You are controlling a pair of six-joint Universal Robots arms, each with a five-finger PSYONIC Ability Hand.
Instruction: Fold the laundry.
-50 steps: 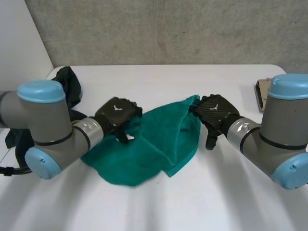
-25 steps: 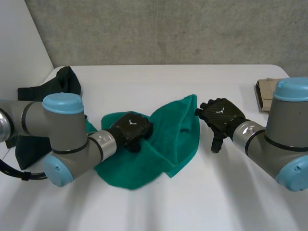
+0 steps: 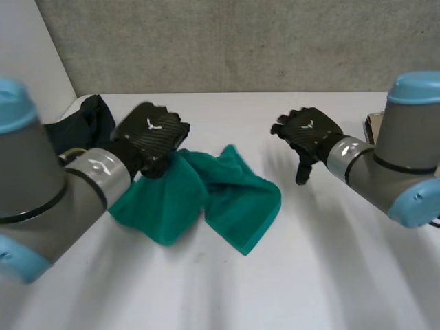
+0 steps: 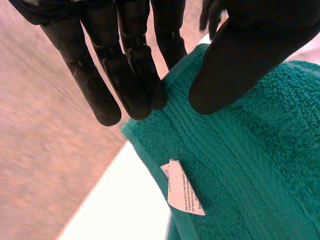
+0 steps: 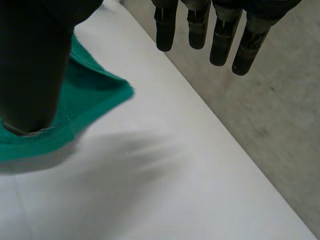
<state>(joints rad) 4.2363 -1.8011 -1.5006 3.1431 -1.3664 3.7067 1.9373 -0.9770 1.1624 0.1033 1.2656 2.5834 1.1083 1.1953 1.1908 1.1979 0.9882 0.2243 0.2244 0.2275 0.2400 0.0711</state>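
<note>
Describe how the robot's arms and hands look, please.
The left arm and right arm are thick grey tubes with rounded light-blue caps. The left hand and right hand are black, with a small white mark on the back.

Not much else around: a plain white table [image 3: 227, 110] with a rounded far corner, and a rough grey concrete wall [image 3: 240, 41] right behind it, speckled with little dark marks. A smooth white panel [image 3: 27, 62] stands at the table's left side.
</note>
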